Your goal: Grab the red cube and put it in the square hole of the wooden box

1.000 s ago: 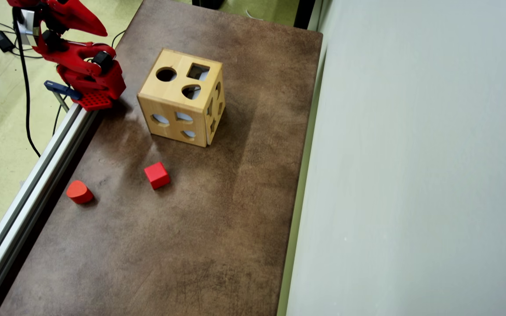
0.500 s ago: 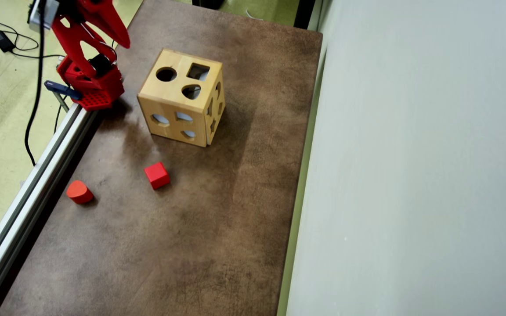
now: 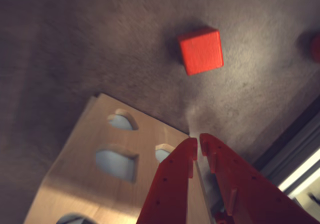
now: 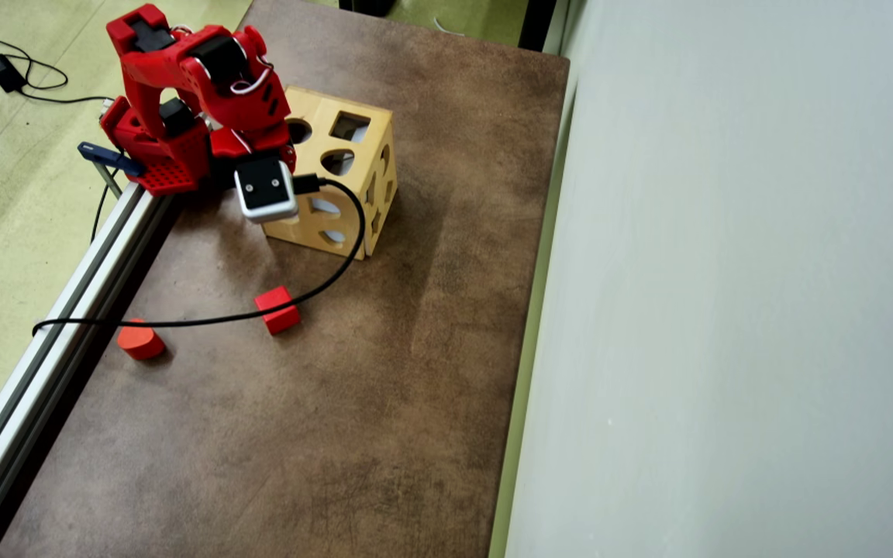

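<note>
The red cube (image 3: 201,50) lies alone on the brown table, well beyond my fingertips in the wrist view. In the overhead view the red cube (image 4: 281,319) sits in front of the wooden box (image 4: 315,149), with a black cable hanging in the air above it. The square hole (image 4: 349,126) is on the box's top face, beside a round hole and a teardrop hole. My gripper (image 3: 198,141) hangs over the box's near left corner with only a thin slit between the jaws and nothing held. From overhead the wrist camera (image 4: 264,188) hides the fingers.
An orange-red rounded block (image 4: 140,339) lies near the aluminium rail (image 4: 51,349) along the table's left edge; the block (image 3: 316,46) also shows at the wrist view's right edge. The black cable (image 4: 183,320) hangs in the air above the table. A grey panel (image 4: 725,310) bounds the right side.
The arm has swung out from its folded pose at the base and now reaches over the box's near left corner. Its cable now hangs above the table and cube. Cube and box have not moved.
</note>
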You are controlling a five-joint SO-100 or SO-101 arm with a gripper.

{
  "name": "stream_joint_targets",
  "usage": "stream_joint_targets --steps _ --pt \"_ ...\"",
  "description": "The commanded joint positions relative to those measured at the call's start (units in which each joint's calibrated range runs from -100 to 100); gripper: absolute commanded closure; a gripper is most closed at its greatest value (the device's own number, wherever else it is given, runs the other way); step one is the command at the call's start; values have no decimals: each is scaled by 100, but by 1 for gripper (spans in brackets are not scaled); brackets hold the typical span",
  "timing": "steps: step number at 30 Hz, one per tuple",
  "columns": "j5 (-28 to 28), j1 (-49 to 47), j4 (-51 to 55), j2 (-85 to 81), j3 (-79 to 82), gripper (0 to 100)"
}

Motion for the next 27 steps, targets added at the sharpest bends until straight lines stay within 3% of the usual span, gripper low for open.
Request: stream_joint_targets --steps 1,5,17,27 --pt "34 74 -23 466 -210 98" --pt "117 74 -15 899 -201 98" --pt "1192 817 -63 1664 -219 98" --pt "1465 1070 -1358 1723 -183 98"
